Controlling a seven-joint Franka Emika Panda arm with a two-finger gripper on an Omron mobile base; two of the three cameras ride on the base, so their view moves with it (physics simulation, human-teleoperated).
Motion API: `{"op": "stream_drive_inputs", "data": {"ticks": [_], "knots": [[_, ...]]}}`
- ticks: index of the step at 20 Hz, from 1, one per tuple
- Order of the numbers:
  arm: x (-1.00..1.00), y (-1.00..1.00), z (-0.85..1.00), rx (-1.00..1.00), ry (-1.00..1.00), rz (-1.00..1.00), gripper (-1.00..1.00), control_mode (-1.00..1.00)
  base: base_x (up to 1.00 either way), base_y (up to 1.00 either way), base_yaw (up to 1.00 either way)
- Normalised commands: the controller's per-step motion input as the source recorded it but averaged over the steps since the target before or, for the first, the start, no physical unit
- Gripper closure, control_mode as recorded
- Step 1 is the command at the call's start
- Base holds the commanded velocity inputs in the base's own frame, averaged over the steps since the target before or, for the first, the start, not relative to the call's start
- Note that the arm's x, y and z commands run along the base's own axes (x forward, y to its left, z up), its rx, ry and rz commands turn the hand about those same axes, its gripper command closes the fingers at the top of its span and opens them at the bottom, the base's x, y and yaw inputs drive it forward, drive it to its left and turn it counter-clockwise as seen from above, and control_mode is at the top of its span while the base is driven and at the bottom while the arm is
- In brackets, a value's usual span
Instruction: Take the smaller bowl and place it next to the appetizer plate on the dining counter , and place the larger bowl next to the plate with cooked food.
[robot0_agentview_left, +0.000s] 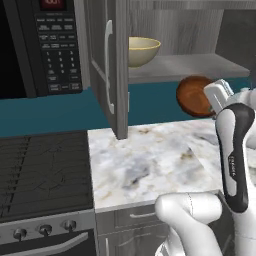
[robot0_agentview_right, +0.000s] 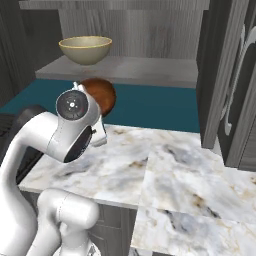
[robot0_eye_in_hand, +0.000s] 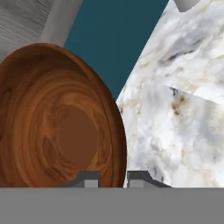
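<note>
At the far left of the left base view is a black microwave (robot0_agentview_left: 35, 45) with its keypad, and below it the dark stove top (robot0_agentview_left: 45, 170) with a row of knobs along the front edge. Next to the stove begins the marbled worktop (robot0_agentview_left: 150, 160), white-grey with brown veins, above grey drawers. An open cabinet door (robot0_agentview_left: 111, 65) with a pale handle hangs over the left part of this worktop. Behind the door, on the grey cabinet shelf (robot0_agentview_left: 190, 67), stands the larger bowl (robot0_agentview_left: 142, 50), pale yellow-beige and upright; nothing touches it.

Further right, below the shelf and in front of the teal wall (robot0_agentview_left: 150, 102), is the smaller bowl (robot0_agentview_left: 194, 96). It is reddish-brown and glossy, tilted on its side, in the air above the worktop and not resting on it. The gripper (robot0_eye_in_hand: 113, 179) holds it by the rim: in the hand view one finger tip is inside the bowl and the other is outside, so the jaws are clamped on the wall of the bowl. The white arm (robot0_agentview_left: 235, 150) rises at the right edge.

In the right base view the same brown bowl shows partly behind the white wrist, and the pale bowl is up on the shelf, well apart from it.
</note>
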Motion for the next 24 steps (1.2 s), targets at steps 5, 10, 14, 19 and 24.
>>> {"op": "stream_drive_inputs", "data": {"ticks": [5, 10, 14, 19, 24], "knots": [[-0.35, 0.08, -0.17, 0.04, 0.00, 0.00, 1.00, 1.00, -0.60, 0.31, 0.00], [0.00, 0.00, 0.00, 0.00, 0.00, 0.00, 1.00, 1.00, -0.99, 0.87, 0.13], [0.00, 0.00, 0.00, 0.00, 0.00, 0.00, 1.00, 1.00, -0.52, 0.97, 0.63], [0.00, 0.00, 0.00, 0.00, 0.00, 0.00, 1.00, 1.00, -0.11, 0.47, 0.95], [0.00, 0.00, 0.00, 0.00, 0.00, 0.00, 1.00, 1.00, 0.00, 0.07, 1.00]]}}
